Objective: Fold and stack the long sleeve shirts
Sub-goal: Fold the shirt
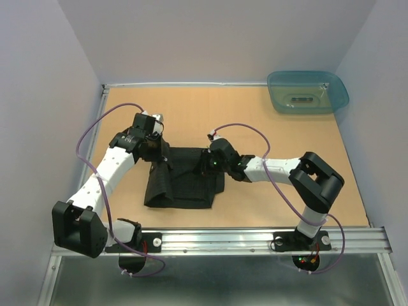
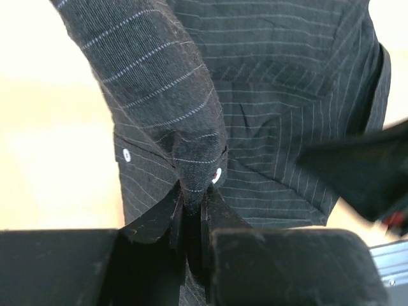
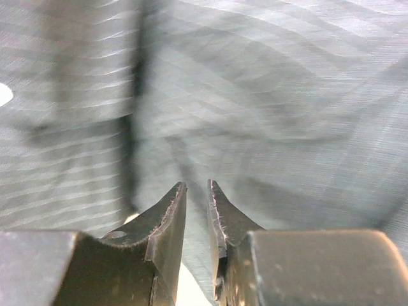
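Note:
The black pinstriped shirt point(image 1: 185, 186) lies partly folded in the middle of the table. My left gripper point(image 1: 159, 159) is at its upper left corner, shut on a bunched fold of the cloth. In the left wrist view that fold point(image 2: 159, 83) rises from between the fingertips of the left gripper point(image 2: 192, 194), with the rest of the shirt point(image 2: 287, 95) flat below and a pale button point(image 2: 125, 153) beside it. My right gripper point(image 1: 205, 164) hovers over the shirt's upper right part. In its own view the right gripper point(image 3: 196, 185) has its jaws a little apart just above the cloth point(image 3: 268, 95).
A teal plastic tub point(image 1: 308, 91) stands at the far right corner of the brown table point(image 1: 287, 140). A metal rail point(image 1: 255, 239) runs along the near edge. White walls close in the left, back and right. The right arm point(image 2: 363, 172) crosses the left wrist view.

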You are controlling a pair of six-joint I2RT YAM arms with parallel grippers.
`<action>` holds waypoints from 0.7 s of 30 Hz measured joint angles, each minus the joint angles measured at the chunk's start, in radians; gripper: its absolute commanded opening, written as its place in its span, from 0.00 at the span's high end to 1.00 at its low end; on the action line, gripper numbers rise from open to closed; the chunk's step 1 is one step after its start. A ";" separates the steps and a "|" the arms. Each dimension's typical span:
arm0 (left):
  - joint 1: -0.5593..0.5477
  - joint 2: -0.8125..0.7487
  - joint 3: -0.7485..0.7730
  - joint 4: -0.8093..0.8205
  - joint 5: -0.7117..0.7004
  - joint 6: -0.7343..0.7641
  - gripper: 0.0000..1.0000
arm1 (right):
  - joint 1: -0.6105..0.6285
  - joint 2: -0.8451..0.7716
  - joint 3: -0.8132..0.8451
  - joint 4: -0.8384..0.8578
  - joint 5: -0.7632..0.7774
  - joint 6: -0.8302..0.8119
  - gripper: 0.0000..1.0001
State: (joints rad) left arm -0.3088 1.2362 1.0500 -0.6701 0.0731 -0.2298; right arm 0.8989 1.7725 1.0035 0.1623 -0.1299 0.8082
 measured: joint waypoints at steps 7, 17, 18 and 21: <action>-0.059 0.058 0.025 0.005 0.029 0.014 1.00 | -0.061 -0.015 -0.089 -0.045 0.028 0.012 0.74; -0.213 0.198 0.053 0.045 0.032 0.010 1.00 | -0.068 -0.012 -0.115 -0.046 0.076 0.041 0.76; -0.229 0.211 0.057 0.045 0.031 0.008 1.00 | -0.068 -0.006 -0.115 -0.043 0.074 0.044 0.76; -0.262 0.241 0.071 0.049 0.026 0.002 1.00 | -0.068 0.009 -0.115 -0.021 0.063 0.056 0.76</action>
State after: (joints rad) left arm -0.5713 1.4769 1.1210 -0.6209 0.0994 -0.2276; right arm 0.8307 1.7813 0.8883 0.1410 -0.0666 0.8639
